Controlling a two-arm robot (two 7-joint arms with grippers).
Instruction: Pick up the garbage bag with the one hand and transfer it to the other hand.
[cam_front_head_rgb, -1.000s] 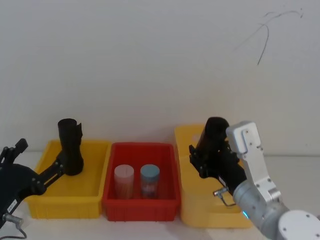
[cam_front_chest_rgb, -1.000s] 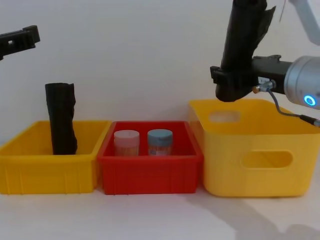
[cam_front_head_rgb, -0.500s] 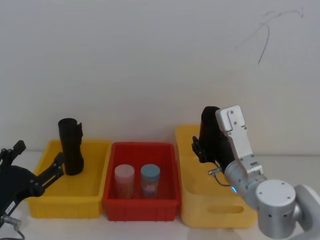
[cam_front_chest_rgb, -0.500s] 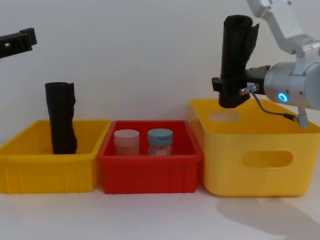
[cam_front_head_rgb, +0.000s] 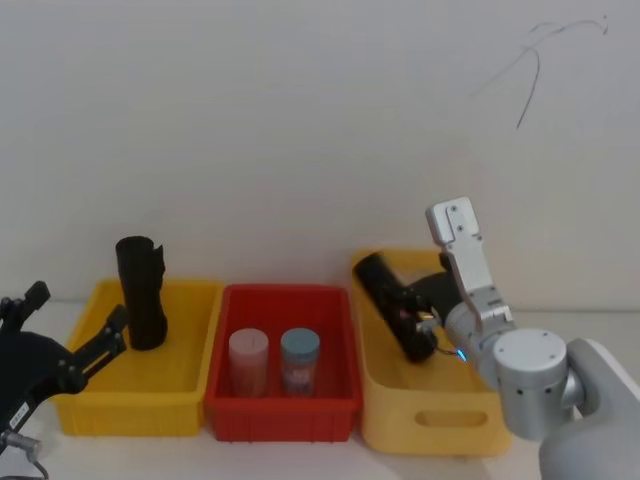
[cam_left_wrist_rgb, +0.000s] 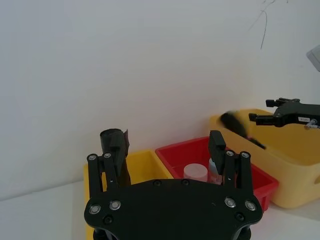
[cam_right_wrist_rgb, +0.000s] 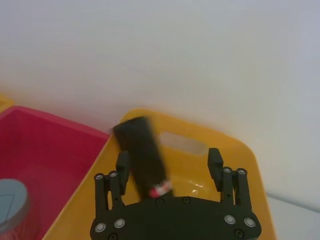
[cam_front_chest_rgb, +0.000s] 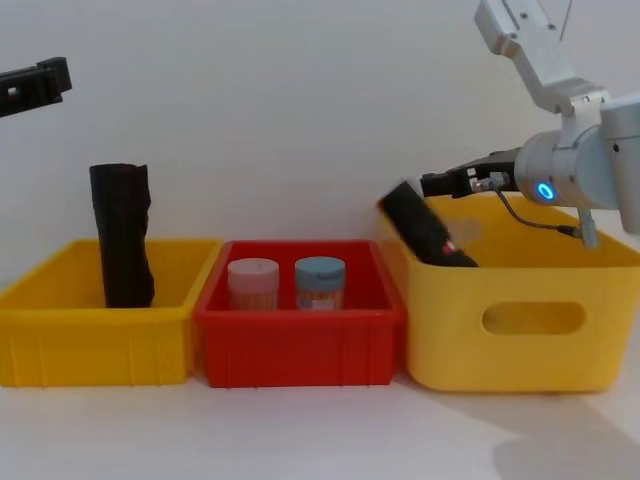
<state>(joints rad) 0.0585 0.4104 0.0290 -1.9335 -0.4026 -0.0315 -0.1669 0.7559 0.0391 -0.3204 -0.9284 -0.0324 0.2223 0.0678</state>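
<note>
The garbage bag (cam_front_head_rgb: 394, 308), a shiny black roll, lies tilted in the tall yellow bin (cam_front_head_rgb: 430, 425), its upper end leaning toward the bin's left wall. It is blurred in the right wrist view (cam_right_wrist_rgb: 143, 154). My right gripper (cam_right_wrist_rgb: 169, 160), on the blue-ringed arm, hangs open just above the bin (cam_front_chest_rgb: 437, 185) and is not holding the bag (cam_front_chest_rgb: 424, 229). My left gripper (cam_left_wrist_rgb: 162, 155) is open at the lower left (cam_front_head_rgb: 78, 306), short of the low yellow bin. A second black roll (cam_front_head_rgb: 140, 291) stands upright in that bin.
A red bin (cam_front_head_rgb: 283, 412) between the two yellow ones holds a pink-lidded jar (cam_front_head_rgb: 248, 352) and a blue-lidded jar (cam_front_head_rgb: 299, 348). The low yellow bin (cam_front_head_rgb: 128, 410) is at the left. A white wall stands close behind all the bins.
The right gripper held the bag upright above the tall bin, then opened; the bag tipped over and dropped into the bin. The left gripper stayed where it was.
</note>
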